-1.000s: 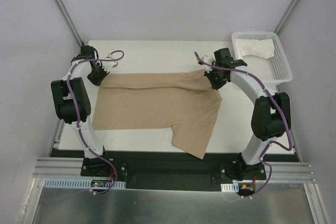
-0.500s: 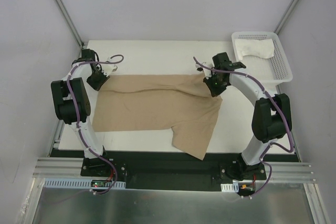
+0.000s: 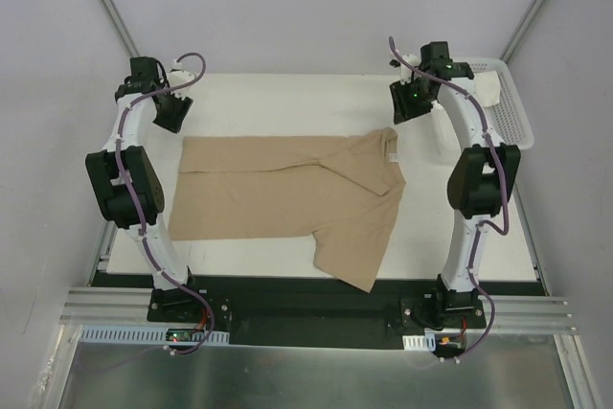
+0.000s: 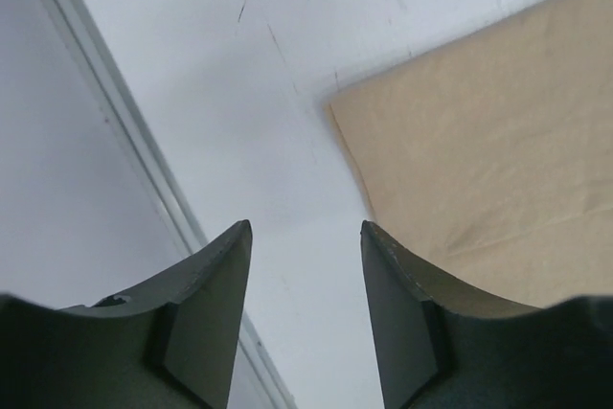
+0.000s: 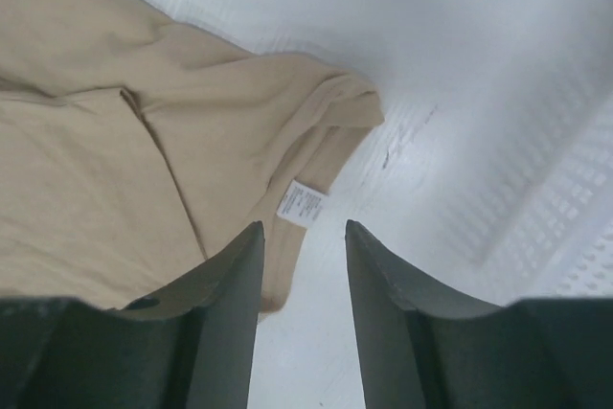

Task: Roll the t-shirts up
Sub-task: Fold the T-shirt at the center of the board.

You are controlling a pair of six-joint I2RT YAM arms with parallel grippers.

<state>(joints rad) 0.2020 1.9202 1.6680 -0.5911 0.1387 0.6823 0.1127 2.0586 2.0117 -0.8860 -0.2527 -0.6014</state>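
Observation:
The tan t-shirt (image 3: 287,193) lies spread flat on the white table, folded lengthwise, with one sleeve hanging toward the front edge. Its white neck label (image 5: 302,203) shows at the right end. My left gripper (image 3: 170,114) is open and empty, raised beyond the shirt's far left corner (image 4: 460,160). My right gripper (image 3: 407,107) is open and empty, raised above the shirt's collar end (image 5: 192,131). The white t-shirt (image 3: 479,88) lies rolled in the basket, partly hidden by my right arm.
A white plastic mesh basket (image 3: 512,122) stands at the table's (image 3: 287,102) far right corner. Metal frame posts and grey walls enclose the table on three sides. The table's left edge rail (image 4: 115,122) is close to my left gripper.
Both grippers have let go of the tan shirt's far edge and moved up and away toward the back. The shirt now lies flat with its collar end folded over.

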